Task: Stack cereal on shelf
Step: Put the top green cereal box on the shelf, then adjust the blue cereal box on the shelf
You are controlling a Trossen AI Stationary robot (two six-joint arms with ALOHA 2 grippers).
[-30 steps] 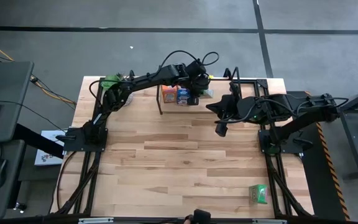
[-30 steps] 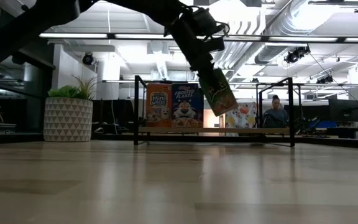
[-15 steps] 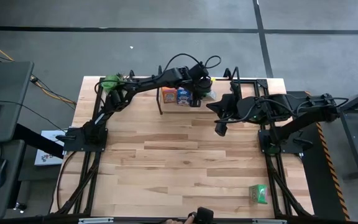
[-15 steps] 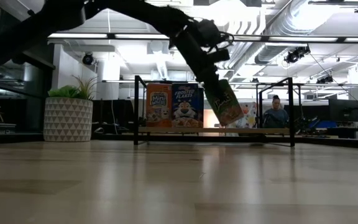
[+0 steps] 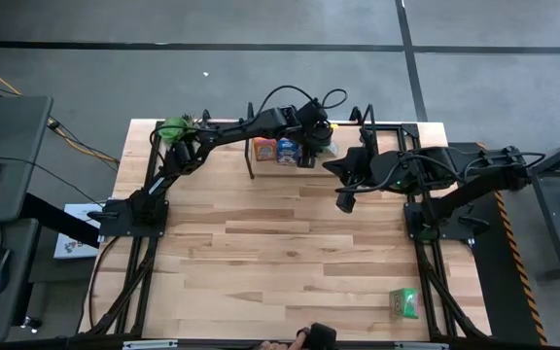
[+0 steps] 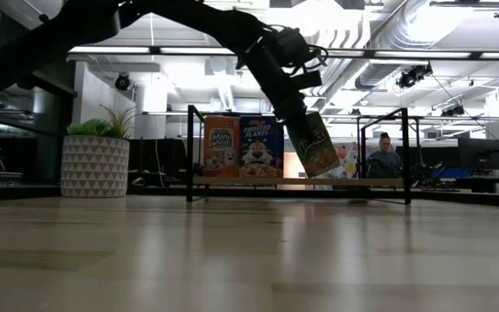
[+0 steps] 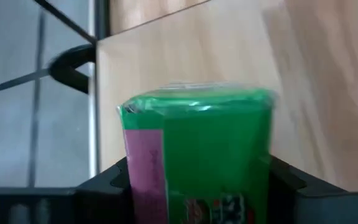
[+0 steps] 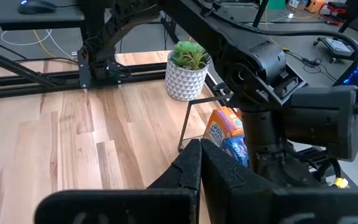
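My left gripper (image 5: 305,146) is over the shelf (image 5: 397,126) at the table's far edge, shut on a green cereal box (image 6: 312,144). An orange box (image 6: 221,146) and a blue box (image 6: 261,146) stand upright side by side on the shelf's pale board (image 6: 232,181), left of the green one. A second green box (image 5: 404,302) lies flat on the table at the near right. My right gripper (image 5: 344,201) hovers shut and empty in front of the shelf. My left gripper pinches the green box's two broad faces near its upper end (image 7: 263,168), one finger (image 7: 107,183) on each side. The fingers come slanting down from above. The box hangs tilted below them, its lower end (image 6: 323,172) just above the shelf board, beside the blue box.
A potted plant (image 5: 174,127) in a white pot stands at the far left corner, beside the shelf's left end frame (image 6: 189,152). The right end frame (image 6: 406,156) stands farther right. Bare tabletop (image 5: 280,253) lies in front of the shelf. A person (image 6: 384,158) sits in the room behind.
My left gripper has gone down toward the shelf board and a little toward the table's right edge, still shut on the green box. The box has come lower beside the blue box and stays tilted.
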